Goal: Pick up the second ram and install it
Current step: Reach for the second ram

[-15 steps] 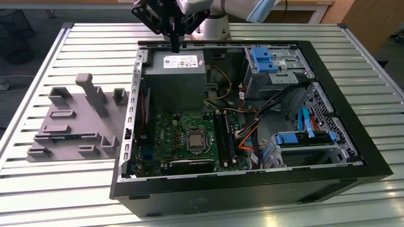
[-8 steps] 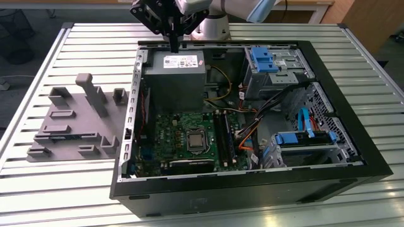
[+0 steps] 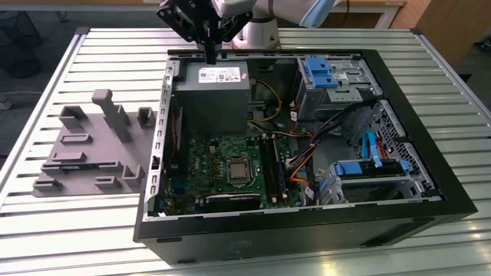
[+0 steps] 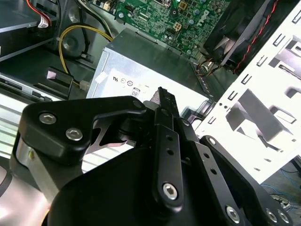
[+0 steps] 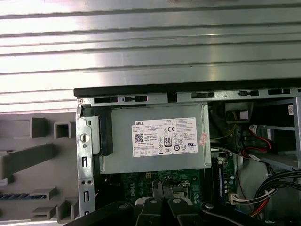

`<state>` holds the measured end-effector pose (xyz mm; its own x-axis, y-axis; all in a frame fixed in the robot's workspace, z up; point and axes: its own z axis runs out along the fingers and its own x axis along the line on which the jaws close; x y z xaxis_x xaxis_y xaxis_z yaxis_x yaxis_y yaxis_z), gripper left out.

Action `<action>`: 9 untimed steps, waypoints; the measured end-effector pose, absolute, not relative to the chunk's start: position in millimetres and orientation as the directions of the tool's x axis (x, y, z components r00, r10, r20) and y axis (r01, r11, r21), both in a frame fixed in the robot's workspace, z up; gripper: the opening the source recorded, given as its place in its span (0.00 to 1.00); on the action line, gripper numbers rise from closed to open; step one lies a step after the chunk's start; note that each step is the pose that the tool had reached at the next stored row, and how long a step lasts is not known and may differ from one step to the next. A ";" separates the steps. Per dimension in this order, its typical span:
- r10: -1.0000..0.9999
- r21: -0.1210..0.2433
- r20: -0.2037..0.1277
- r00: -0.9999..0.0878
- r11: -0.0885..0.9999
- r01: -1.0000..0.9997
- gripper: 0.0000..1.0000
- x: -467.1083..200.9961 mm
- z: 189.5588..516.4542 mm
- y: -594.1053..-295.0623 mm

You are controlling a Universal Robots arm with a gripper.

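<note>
One black two-fingered tool [image 3: 208,56], fingers together with nothing between them. Its tip hangs over the far edge of one grey metal power-supply box [image 3: 211,98] inside one open black tower case [image 3: 307,233].

One long blue-green ram stick [image 3: 78,167] sits in a slot of one grey moulded fixture [image 3: 92,187]. It is outside the case on the exterior view's left, well apart from the tool, and shows in the first wrist view too [image 5: 18,195].

Two blue plastic drive brackets [image 3: 318,72] [image 3: 368,168] are in the case.

The fixture stands just beside the case wall. Bare slats of the ribbed aluminium worktop [image 3: 69,241] lie beyond the case's far rim and around the fixture.
</note>
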<state>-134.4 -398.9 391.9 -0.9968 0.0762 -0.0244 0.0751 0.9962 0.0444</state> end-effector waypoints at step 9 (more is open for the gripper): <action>0.076 0.044 -0.024 -0.997 0.996 0.075 0.11 -136.6 391.9 -398.9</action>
<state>-136.6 -398.9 391.9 -0.9968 0.0762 -0.0245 0.0751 0.9962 0.0443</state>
